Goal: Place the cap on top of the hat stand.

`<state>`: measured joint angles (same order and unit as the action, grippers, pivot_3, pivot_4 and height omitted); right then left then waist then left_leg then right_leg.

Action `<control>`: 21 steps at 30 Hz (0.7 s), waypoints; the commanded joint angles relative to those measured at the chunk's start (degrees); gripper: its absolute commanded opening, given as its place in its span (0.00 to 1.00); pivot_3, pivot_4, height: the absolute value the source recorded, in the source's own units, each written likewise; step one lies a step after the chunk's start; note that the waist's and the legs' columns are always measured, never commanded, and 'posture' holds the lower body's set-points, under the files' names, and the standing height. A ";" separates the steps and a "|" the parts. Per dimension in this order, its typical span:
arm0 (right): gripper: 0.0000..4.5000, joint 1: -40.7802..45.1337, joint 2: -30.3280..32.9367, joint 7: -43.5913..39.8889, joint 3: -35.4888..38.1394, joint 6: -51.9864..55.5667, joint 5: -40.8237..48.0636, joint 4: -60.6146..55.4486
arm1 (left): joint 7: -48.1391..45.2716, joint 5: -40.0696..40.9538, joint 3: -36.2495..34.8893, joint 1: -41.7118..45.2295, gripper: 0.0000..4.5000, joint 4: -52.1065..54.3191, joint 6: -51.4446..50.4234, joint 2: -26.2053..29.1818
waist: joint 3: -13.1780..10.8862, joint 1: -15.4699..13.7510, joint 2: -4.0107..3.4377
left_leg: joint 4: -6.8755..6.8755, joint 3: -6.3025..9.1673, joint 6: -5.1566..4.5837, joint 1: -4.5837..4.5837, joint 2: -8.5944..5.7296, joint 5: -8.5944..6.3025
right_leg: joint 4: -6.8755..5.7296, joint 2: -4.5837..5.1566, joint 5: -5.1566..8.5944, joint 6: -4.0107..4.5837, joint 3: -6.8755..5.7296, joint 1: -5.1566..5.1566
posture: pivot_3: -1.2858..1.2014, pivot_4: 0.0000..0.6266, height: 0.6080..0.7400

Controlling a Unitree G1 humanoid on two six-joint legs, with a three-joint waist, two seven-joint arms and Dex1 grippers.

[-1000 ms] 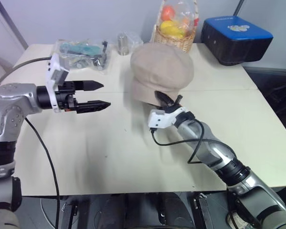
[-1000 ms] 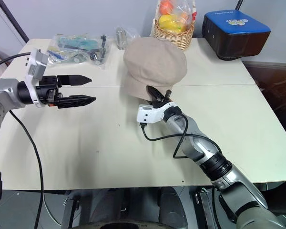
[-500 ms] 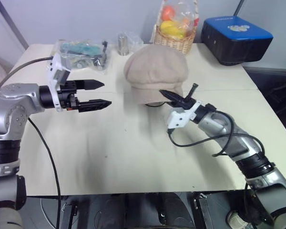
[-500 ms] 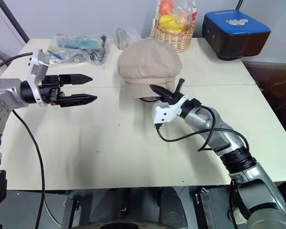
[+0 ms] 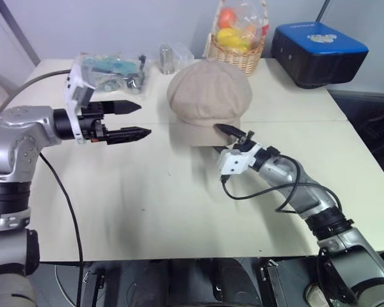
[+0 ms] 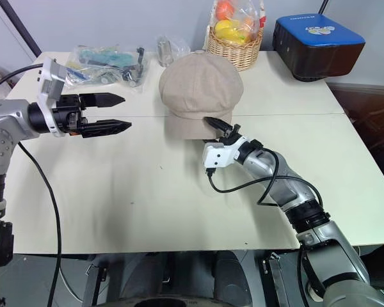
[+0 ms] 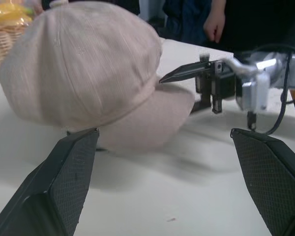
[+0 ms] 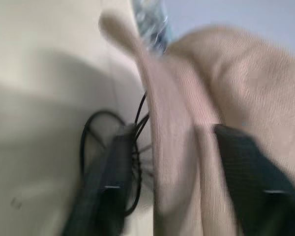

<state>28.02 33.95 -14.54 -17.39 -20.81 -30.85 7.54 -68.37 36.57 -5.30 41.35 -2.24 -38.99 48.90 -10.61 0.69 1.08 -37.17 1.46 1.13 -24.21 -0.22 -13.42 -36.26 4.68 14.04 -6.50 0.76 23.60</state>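
While the desk (image 5: 179, 211) carries everything, the cap (image 5: 208, 96) sits at upper centre of the frame, draped over the hat stand (image 8: 132, 162), whose black wires are glimpsed beneath the brim. The right end effector (image 5: 233, 134) is seen with jaws parted astride the brim edge; a snag on withdrawal could drag the cap off or tip the light stand. The left end effector (image 5: 131, 119) is held open at centre left, well apart from the cap.

cap (image 8: 196, 132) brim between spread fingers (image 8: 255, 187) | hat stand (image 8: 137, 147) wire beneath
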 commanded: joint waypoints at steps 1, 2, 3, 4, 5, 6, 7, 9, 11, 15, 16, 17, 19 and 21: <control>0.70 -4.88 3.86 -2.74 5.51 2.23 1.55 -10.08 | -0.42 -0.63 -0.53 1.77 1.00 -0.43 1.04 0.07 | 0.00 0.06 0.00 | 0.00 0.00 0.00 0.00 0.00 0.00 | 0.00 0.00 0.00 0.00 0.00 0.00 | 0.52 0.24 1.00; 0.70 -8.09 5.93 -5.31 7.87 2.98 4.19 -14.21 | -0.51 -0.76 -0.51 1.87 1.00 -0.66 1.07 0.00 | -0.02 -0.26 -0.03 | 0.00 0.00 0.00 0.00 0.00 0.00 | 0.00 0.00 0.00 0.00 0.00 0.00 | 0.52 0.24 1.00; 0.70 -11.11 7.84 -7.98 10.13 3.82 7.08 -18.02 | -0.64 -0.94 -0.52 1.91 1.00 -0.85 1.16 -0.08 | -0.01 -0.27 -0.02 | -0.01 0.01 0.00 -0.03 -0.02 0.00 | -0.01 0.01 0.00 -0.01 -0.01 0.00 | 0.52 0.24 1.00; 0.70 -13.84 9.75 -10.57 12.24 4.59 10.11 -21.28 | -0.78 -1.12 -0.50 1.93 1.00 -1.05 1.25 -0.13 | -0.01 -0.26 -0.02 | -0.02 0.02 0.00 -0.02 -0.02 0.00 | 0.00 0.01 0.00 -0.01 -0.01 -0.02 | 0.52 0.24 1.00; 0.70 -17.34 12.10 -15.19 15.87 7.75 16.68 -24.96 | -1.02 -1.35 -0.50 1.91 1.00 -1.36 1.44 -0.11 | -0.02 -0.24 -0.03 | -0.03 0.02 0.00 -0.03 -0.02 0.00 | 0.01 0.01 0.00 -0.01 -0.01 -0.04 | 0.52 0.24 1.00; 0.70 -19.75 13.72 -18.43 18.46 10.28 21.36 -27.54 | -1.20 -1.53 -0.51 1.92 1.00 -1.61 1.58 -0.11 | -0.02 -0.12 -0.01 | -0.04 0.01 -0.01 -0.02 -0.02 -0.01 | 0.01 0.02 0.00 -0.01 0.00 -0.05 | 0.52 0.24 1.00; 0.70 -22.59 16.12 -23.72 22.84 16.01 29.42 -30.25 | -1.50 -1.75 -0.53 1.93 1.00 -2.15 1.92 -0.02 | -0.02 -0.09 -0.01 | -0.04 0.01 -0.01 0.03 0.00 -0.01 | 0.01 0.02 0.00 -0.01 -0.01 -0.10 | 0.52 0.24 1.00; 0.70 -26.05 19.38 -31.02 29.67 26.48 42.24 -33.89 | -1.90 -2.09 -0.60 1.95 1.00 -2.91 2.40 0.09 | -0.03 0.05 -0.02 | -0.02 0.00 -0.02 0.19 0.02 -0.01 | 0.01 0.02 0.00 -0.01 0.01 -0.24 | 0.52 0.24 1.00; 0.70 -26.34 23.23 -36.83 38.36 41.21 58.40 -34.41 | -2.01 -2.30 -0.82 1.92 1.00 -3.36 2.70 0.07 | -0.05 0.21 0.00 | 0.03 -0.04 -0.04 0.57 0.07 -0.03 | 0.02 -0.01 0.01 0.01 0.03 -0.55 | 0.52 0.24 1.00; 0.70 -20.63 29.26 -40.50 47.83 62.98 79.27 -28.12 | -1.69 -1.58 -1.87 2.19 1.00 -3.93 2.10 -0.16 | -0.09 0.06 -0.04 | 0.08 -0.02 -0.05 0.80 0.17 -0.03 | 0.04 0.00 0.12 0.21 0.03 -0.78 | 0.52 0.24 1.00; 0.70 -19.23 30.18 -40.27 48.63 66.89 82.12 -26.65 | -1.52 -1.34 -2.12 2.30 1.00 -3.97 1.83 -0.23 | -0.09 0.01 -0.05 | 0.07 0.00 -0.05 0.81 0.19 -0.03 | 0.06 0.00 0.13 0.23 0.03 -0.80 | 0.52 0.24 1.00; 0.70 -17.68 30.82 -40.84 49.25 69.07 84.32 -25.15 | -1.41 -1.27 -2.38 2.41 1.00 -4.13 1.80 -0.20 | -0.09 -0.04 -0.04 | 0.10 0.02 -0.05 0.81 0.22 -0.03 | 0.11 0.02 0.13 0.24 0.05 -0.79 | 0.52 0.24 1.00; 0.70 -15.62 31.80 -41.78 49.75 72.86 87.55 -23.15 | -1.36 -1.44 -2.60 2.45 1.00 -4.37 2.01 -0.04 | -0.09 -0.19 -0.03 | 0.10 0.00 -0.06 0.79 0.20 -0.04 | 0.15 0.02 0.15 0.27 0.02 -0.79 | 0.52 0.24 1.00; 0.70 -13.09 31.51 -41.71 49.13 75.14 89.50 -21.13 | -1.10 -1.46 -3.32 2.14 1.00 -4.44 2.18 0.29 | -0.10 -0.22 -0.04 | 0.10 -0.01 -0.06 0.74 0.19 -0.04 | 0.16 0.06 0.16 0.27 0.02 -0.77 | 0.52 0.24 1.00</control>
<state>12.94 64.77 -56.00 30.41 52.35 55.66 -14.74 -69.71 34.45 -6.11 42.47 -6.90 -37.23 48.21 -10.70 0.47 1.04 -37.07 1.43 1.08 -23.48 -0.05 -13.46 -36.10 4.75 14.19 -6.24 0.79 22.86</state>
